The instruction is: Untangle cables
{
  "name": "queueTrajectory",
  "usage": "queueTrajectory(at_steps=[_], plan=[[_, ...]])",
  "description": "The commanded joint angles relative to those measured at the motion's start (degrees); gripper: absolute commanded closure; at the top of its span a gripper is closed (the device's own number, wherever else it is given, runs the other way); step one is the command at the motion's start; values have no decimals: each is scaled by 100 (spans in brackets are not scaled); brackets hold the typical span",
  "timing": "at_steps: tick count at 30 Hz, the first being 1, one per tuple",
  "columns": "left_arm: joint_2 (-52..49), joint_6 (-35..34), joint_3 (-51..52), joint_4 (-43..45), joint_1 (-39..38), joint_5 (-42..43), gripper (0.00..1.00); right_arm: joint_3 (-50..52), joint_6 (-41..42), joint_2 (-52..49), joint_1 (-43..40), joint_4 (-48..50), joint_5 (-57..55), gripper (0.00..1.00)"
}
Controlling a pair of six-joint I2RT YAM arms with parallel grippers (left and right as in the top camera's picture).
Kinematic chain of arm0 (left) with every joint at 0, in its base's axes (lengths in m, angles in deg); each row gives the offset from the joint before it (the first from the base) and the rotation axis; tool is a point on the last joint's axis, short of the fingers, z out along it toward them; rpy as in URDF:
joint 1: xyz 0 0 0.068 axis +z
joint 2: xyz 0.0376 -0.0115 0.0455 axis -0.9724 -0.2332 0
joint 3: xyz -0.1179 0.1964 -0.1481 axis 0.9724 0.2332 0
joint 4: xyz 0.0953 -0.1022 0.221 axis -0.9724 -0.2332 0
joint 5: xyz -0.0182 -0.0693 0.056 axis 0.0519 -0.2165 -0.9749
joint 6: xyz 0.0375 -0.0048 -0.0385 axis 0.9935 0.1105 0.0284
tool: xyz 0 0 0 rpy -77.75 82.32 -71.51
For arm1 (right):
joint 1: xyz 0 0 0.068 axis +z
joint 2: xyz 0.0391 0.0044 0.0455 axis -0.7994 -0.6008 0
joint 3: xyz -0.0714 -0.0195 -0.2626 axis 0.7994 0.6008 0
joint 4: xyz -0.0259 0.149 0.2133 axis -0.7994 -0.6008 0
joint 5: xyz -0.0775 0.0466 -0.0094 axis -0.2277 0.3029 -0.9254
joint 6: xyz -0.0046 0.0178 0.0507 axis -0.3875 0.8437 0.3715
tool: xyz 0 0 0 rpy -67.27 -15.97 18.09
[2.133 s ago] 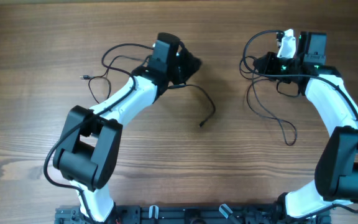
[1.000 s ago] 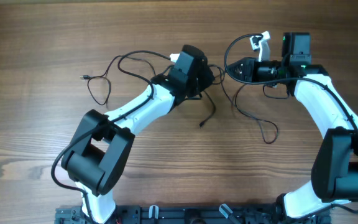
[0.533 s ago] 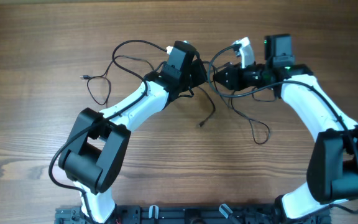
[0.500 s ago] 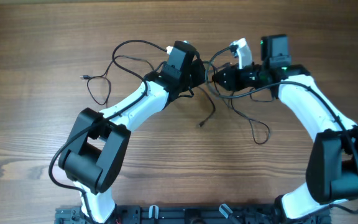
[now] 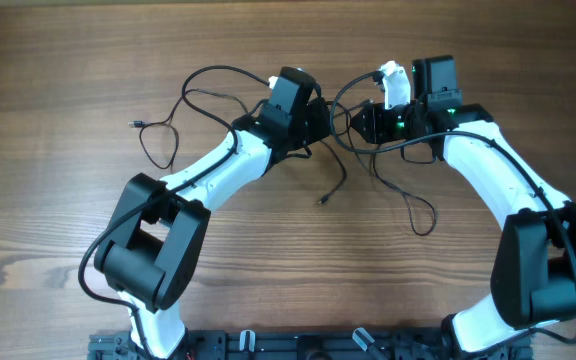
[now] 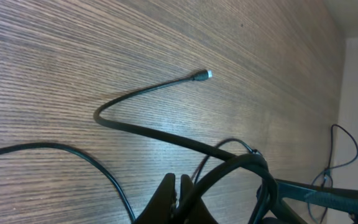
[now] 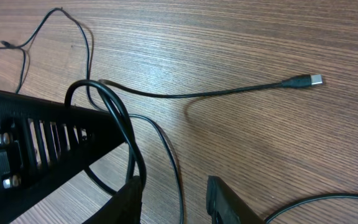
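Nearest your left wrist camera, the left gripper (image 6: 175, 186) is clamped tight on a black strand of the cables (image 6: 135, 127), a grip the overhead view hides beneath the arm. Beyond it a free end lies on the table (image 6: 55, 37), running lower left to upper right, silver plug (image 6: 207, 75) leading. The right gripper (image 7: 173, 186) stands partly open, one cord passing loose below its fingers (image 7: 129, 199). Overhead alone shows the tangle lying between both grippers, loops trailing left.

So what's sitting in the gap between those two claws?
Just thin black cables cross it, strung from the left gripper toward the right gripper. The overhead view shows this.
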Motion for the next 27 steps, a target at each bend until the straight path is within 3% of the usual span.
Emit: queueTrajectory(at_steps=[1,13,18,20,23,27], plan=[[-48,87,26,39,0,197,96,-59,63,-2,24,26,7,64],[-48,92,26,452,0,1128,96,-59,273,-273,24,37,-535,64],[-48,212,26,448,4,986,96,-61,350,-210,-66,275,636,64],[-48,782,26,433,4,973,96,-61,350,-76,-184,271,754,59],[-48,1453,26,317,4,988,96,-61,-315,42,-339,273,931,59],[-48,1508,26,409,4,1211,96,-59,-1620,31,-341,127,1596,61]])
